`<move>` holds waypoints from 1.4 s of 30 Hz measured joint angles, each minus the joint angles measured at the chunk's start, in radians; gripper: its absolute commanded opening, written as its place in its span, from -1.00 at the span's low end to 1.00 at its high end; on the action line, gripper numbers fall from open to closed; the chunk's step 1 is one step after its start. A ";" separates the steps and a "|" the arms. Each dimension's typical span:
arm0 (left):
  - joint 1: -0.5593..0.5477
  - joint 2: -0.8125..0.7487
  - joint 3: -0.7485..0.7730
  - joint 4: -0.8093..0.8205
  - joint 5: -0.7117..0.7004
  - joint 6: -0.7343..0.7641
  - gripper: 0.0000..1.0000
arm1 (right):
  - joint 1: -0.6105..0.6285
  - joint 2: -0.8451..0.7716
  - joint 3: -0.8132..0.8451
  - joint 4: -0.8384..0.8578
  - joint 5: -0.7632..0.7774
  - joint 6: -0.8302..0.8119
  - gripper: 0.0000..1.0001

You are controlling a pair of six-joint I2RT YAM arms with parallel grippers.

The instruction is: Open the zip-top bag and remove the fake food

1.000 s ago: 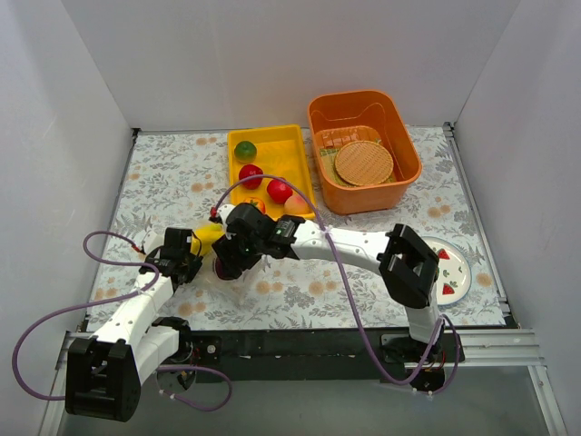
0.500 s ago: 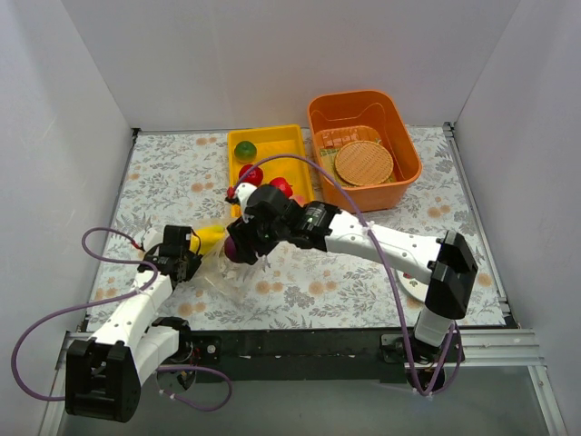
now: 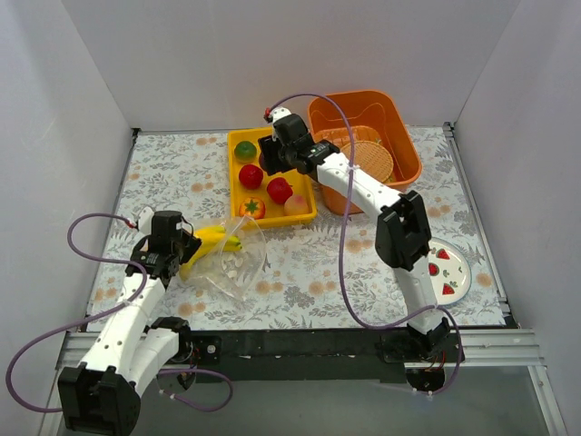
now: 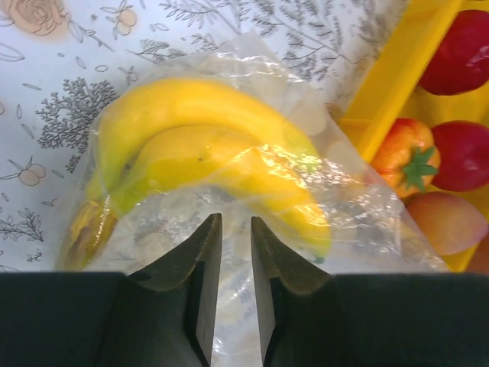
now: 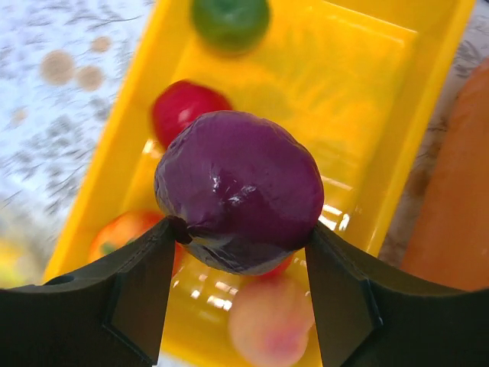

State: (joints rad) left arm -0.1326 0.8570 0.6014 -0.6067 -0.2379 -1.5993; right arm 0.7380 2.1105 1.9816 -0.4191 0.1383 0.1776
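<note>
The clear crinkly plastic zip-top bag (image 3: 234, 265) is seen lying on the floral-patterned bench (image 3: 318, 282) at the front left, just in front of the near end of the shallow yellow plastic tray (image 3: 272, 133). A yellow toy banana bunch (image 4: 202, 126) is enclosed in the bag and is seen through the film at the bag's left end. The left pincer (image 4: 235, 222) is raised above that end of the bag. Its jaws are parted by only a narrow slit, crumpled film is visible through the slit, and nothing is seen clamped between them. The right pincer (image 5: 241, 229) is stretched out above the yellow tray and is closed on a glossy purple round toy vegetable (image 5: 241, 172), which is clamped at its two sides and held above the tray. In the tray lie five pieces:

- a green round toy fruit (image 3: 245, 151) at the far end
- a red round toy fruit (image 3: 251, 175)
- a second red toy fruit (image 3: 280, 190)
- an orange toy fruit with a green star-shaped top (image 4: 409, 157)
- a peach-coloured toy fruit (image 4: 447, 222) at the near end

A deep orange plastic bin (image 3: 410, 159) is set just to the right of the tray, and a round tan woven disc (image 3: 365, 162) rests inside it. A white plate with red marks (image 3: 451, 272) is placed near the right edge of the bench.
</note>
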 measured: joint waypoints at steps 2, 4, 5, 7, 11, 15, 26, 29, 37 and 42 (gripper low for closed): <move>0.000 -0.021 0.016 -0.002 0.014 0.020 -0.36 | -0.018 0.080 0.064 0.003 0.039 -0.009 0.30; 0.000 -0.038 0.037 -0.003 0.029 0.046 -0.26 | -0.032 0.151 0.110 0.010 0.070 -0.020 0.48; 0.000 -0.042 0.048 -0.003 0.038 0.057 -0.22 | -0.038 0.176 0.121 0.012 0.081 -0.024 0.66; 0.000 -0.042 0.071 0.000 0.052 0.077 -0.09 | -0.048 0.216 0.126 0.014 0.094 -0.030 0.83; 0.000 -0.042 0.095 0.015 0.069 0.104 0.11 | -0.056 0.253 0.145 0.010 0.094 -0.035 0.96; 0.000 -0.032 0.095 0.031 0.073 0.113 0.15 | -0.056 0.253 0.165 0.005 0.083 -0.034 0.86; 0.028 0.079 0.095 0.002 -0.032 0.043 0.08 | 0.054 -0.253 -0.354 0.040 -0.027 0.089 -0.15; 0.045 0.078 0.095 -0.031 -0.088 0.016 0.07 | 0.154 -0.423 -0.538 0.105 -0.069 0.138 -0.17; 0.079 0.108 0.093 -0.028 -0.113 -0.016 -0.13 | 0.336 -0.383 -0.669 0.303 -0.196 0.200 -0.03; 0.079 0.190 0.093 0.017 -0.089 0.003 -0.12 | 0.341 -0.282 -0.695 0.421 -0.195 0.150 0.14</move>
State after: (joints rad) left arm -0.0532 1.0470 0.6949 -0.5896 -0.3271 -1.5967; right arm 1.0786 1.8290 1.2865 0.0021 -0.0570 0.3275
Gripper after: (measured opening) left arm 0.435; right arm 0.521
